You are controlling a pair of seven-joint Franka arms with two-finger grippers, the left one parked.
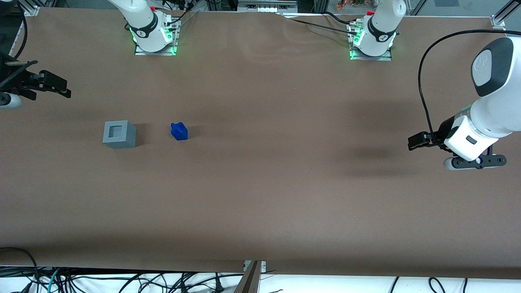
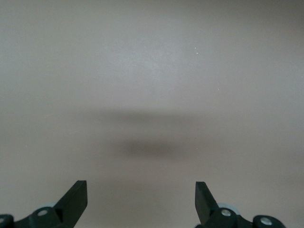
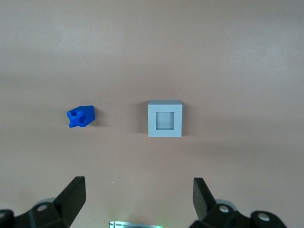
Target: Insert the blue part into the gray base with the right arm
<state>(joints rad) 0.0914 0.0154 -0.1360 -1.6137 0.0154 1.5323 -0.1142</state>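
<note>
The gray base (image 1: 119,134) stands on the brown table with its square hollow facing up and empty. The blue part (image 1: 179,131) lies on the table beside it, a short gap away, on the side toward the parked arm. Both also show in the right wrist view, the gray base (image 3: 165,118) and the blue part (image 3: 80,117), seen from above. My right gripper (image 1: 49,86) hangs above the table toward the working arm's end, apart from both pieces. Its fingers are spread wide with nothing between them (image 3: 137,183).
The brown table (image 1: 260,195) bears only the two pieces. The two arm bases with green lights (image 1: 154,38) stand at the edge farthest from the front camera. Cables lie below the edge nearest the front camera.
</note>
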